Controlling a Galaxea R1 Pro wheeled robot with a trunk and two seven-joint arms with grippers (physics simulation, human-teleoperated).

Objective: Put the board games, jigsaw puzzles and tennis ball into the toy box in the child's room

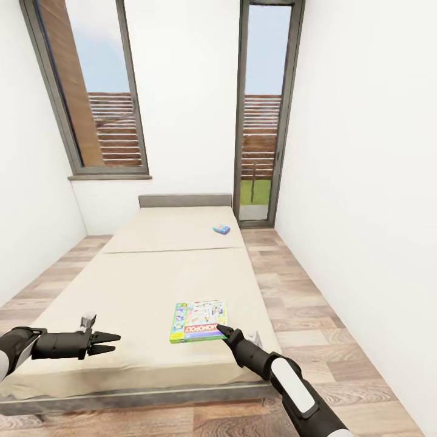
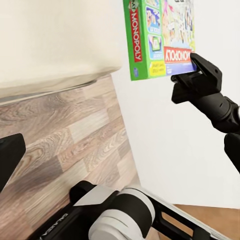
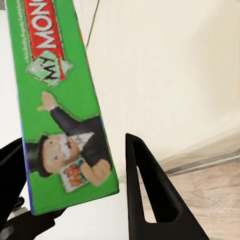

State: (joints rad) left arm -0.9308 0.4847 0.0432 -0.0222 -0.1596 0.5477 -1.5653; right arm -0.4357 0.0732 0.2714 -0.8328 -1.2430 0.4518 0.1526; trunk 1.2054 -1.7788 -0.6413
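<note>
Two board games lie on the beige bed (image 1: 133, 285). The green Monopoly box (image 1: 198, 321) is near the foot, and a small blue box (image 1: 221, 229) is up by the grey headboard. My right gripper (image 1: 223, 331) is at the Monopoly box's near right corner. Its fingers straddle the box's green edge (image 3: 60, 100), closed on it and holding it. The left wrist view shows the same box (image 2: 160, 37) with the right gripper (image 2: 192, 65) at its corner. My left gripper (image 1: 112, 342) hovers open over the bed's near left part, holding nothing.
The bed fills the middle of a narrow white-walled room. Strips of wood floor (image 1: 303, 303) run along both sides. The right wall is close. A tall window (image 1: 91, 91) and a glass door (image 1: 264, 121) are in the far wall.
</note>
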